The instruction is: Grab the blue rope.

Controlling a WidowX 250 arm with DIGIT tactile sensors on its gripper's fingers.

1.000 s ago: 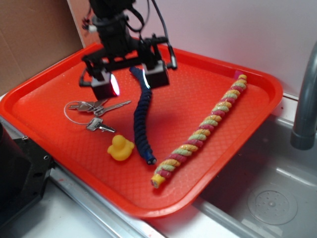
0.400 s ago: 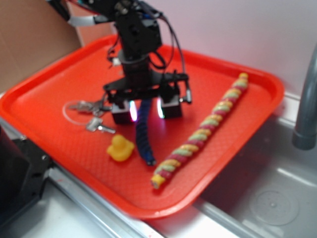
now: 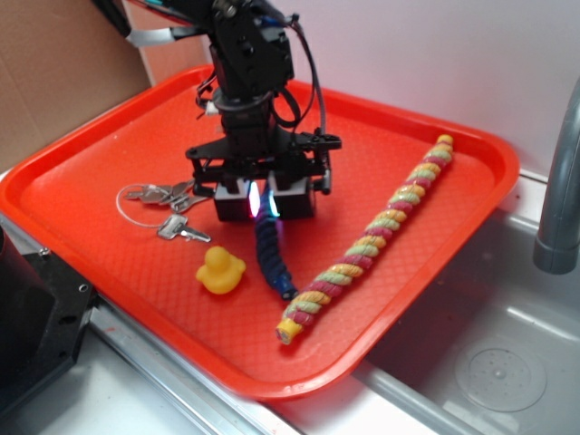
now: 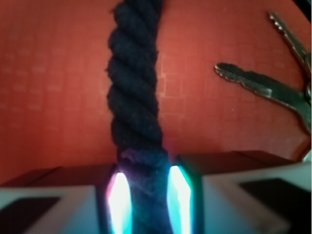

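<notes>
Exterior view: the gripper (image 3: 260,201) stands low on the red tray (image 3: 82,172), clamped on the blue rope (image 3: 273,258), whose free end trails toward 5 o'clock, between the yellow duck (image 3: 220,270) and multicoloured rope (image 3: 372,238).

Wrist view: both lit fingers (image 4: 118,197) press the rope's sides; keys (image 4: 273,87) lie at 2 o'clock.

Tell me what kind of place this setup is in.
Probably a kitchen sink area, maybe a mock-up: a red tray sits at the edge of a metal sink basin, and a grey faucet rises at right.
</notes>
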